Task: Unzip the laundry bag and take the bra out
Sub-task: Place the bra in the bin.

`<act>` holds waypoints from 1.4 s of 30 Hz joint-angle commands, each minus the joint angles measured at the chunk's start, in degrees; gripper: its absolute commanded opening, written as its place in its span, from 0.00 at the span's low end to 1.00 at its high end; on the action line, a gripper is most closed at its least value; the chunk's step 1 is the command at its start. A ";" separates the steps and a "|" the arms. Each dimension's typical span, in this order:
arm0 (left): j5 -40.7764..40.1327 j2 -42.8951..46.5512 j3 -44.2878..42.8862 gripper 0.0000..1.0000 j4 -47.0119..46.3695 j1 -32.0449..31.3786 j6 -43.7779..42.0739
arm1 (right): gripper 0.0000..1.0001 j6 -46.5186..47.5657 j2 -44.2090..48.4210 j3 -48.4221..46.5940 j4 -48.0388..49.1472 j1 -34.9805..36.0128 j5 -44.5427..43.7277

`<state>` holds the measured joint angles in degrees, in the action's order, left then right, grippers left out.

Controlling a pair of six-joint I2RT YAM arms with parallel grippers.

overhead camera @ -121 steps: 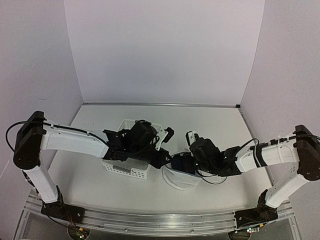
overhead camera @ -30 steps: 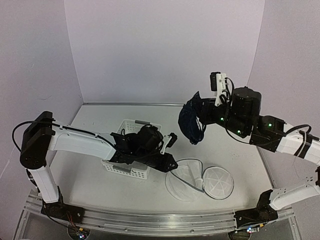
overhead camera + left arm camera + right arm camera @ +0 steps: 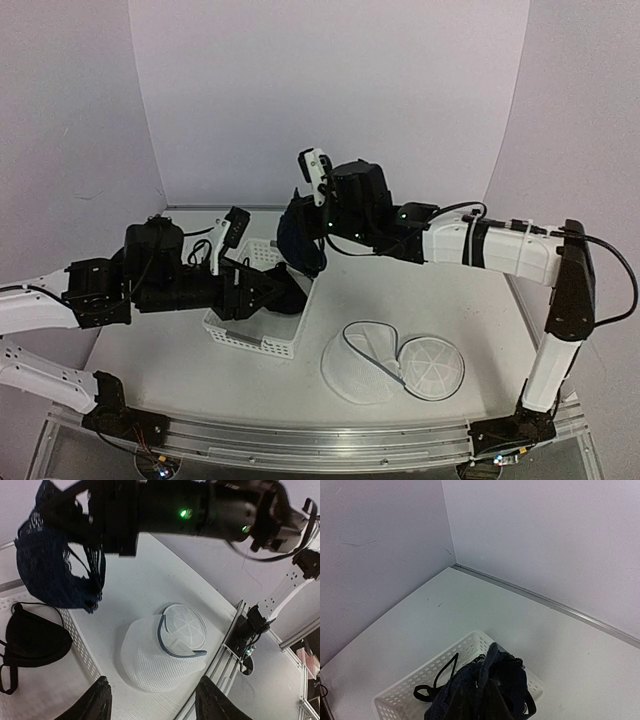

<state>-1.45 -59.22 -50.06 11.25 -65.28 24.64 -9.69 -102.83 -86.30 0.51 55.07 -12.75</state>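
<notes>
One bra (image 3: 300,245) is being pinched by the right fingers (image 3: 298,222) above the basket (image 3: 250,343). The left fingers (image 3: 280,298), just below, are being held spread and empty. Apart from both, the laundry bag (image 3: 365,365) is lying unzipped on the worktop (image 3: 450,280). Removal looks done; lowering and release seem next.

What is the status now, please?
Left gripper open, empty. Right gripper shut on bra above basket. Laundry bag unzipped, on table. Black garment in basket. Nothing in the way.
</notes>
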 commanded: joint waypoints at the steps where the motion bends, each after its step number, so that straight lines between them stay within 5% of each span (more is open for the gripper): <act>1: -6.75 4.79 -1.42 0.58 4.56 -0.03 -3.47 | 0.00 4.14 -5.61 -7.31 -2.28 -0.54 1.60; 23: -9.83 9.15 -0.54 0.59 7.47 -0.03 -2.89 | 0.00 12.53 -27.42 -18.01 -6.32 1.06 2.27; 42: -13.44 5.20 -2.66 0.62 7.47 0.02 -2.65 | 0.59 6.30 -13.04 -8.19 -1.02 1.61 1.66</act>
<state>-13.10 -53.71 -50.11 19.62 -65.25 22.35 -2.02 -123.70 -95.88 -5.19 56.66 -9.87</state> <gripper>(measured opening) 0.617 0.556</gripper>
